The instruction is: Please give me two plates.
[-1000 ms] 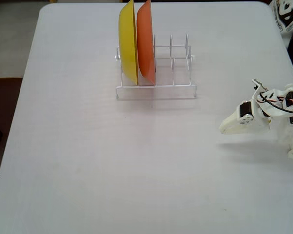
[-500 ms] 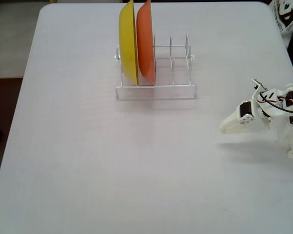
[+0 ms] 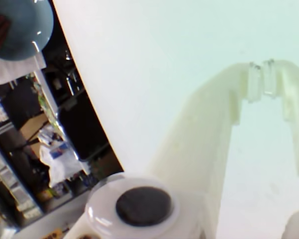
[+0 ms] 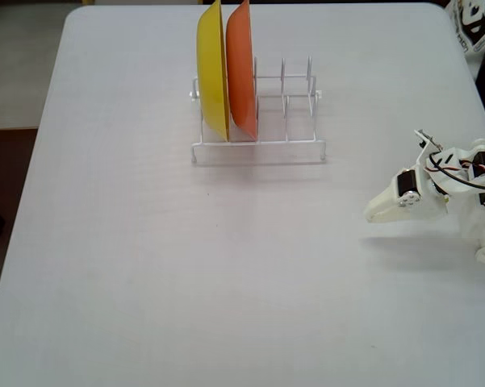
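Gripper empty, fingers together, low at table's right edge. Yellow plate and orange plate upright in white wire rack, well apart from it.

White counter with rounded corners under even light, beige floor at left in the fixed view, cluttered dark shelves beyond the edge in the wrist view

The white gripper hangs low at the right edge of the fixed view, pointing left with its arm folded behind it, and in the wrist view its two fingertips press together, clasping nothing between them.
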{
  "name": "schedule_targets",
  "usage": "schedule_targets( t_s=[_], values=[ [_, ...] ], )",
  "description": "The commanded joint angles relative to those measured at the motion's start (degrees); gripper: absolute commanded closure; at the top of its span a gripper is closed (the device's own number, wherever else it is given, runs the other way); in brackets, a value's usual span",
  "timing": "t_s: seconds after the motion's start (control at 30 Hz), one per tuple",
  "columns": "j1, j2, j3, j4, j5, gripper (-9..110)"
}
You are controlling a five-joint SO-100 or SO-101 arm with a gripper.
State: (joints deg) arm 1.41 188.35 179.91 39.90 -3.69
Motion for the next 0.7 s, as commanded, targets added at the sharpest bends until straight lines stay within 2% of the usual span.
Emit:
schedule_targets(
  t_s=[0.0, 0.67],
  values=[
    [0.4, 1.4, -0.2, 0.1, 0.6, 102],
    [0.7, 1.4, -0.2, 0.1, 0.3, 102]
  ],
)
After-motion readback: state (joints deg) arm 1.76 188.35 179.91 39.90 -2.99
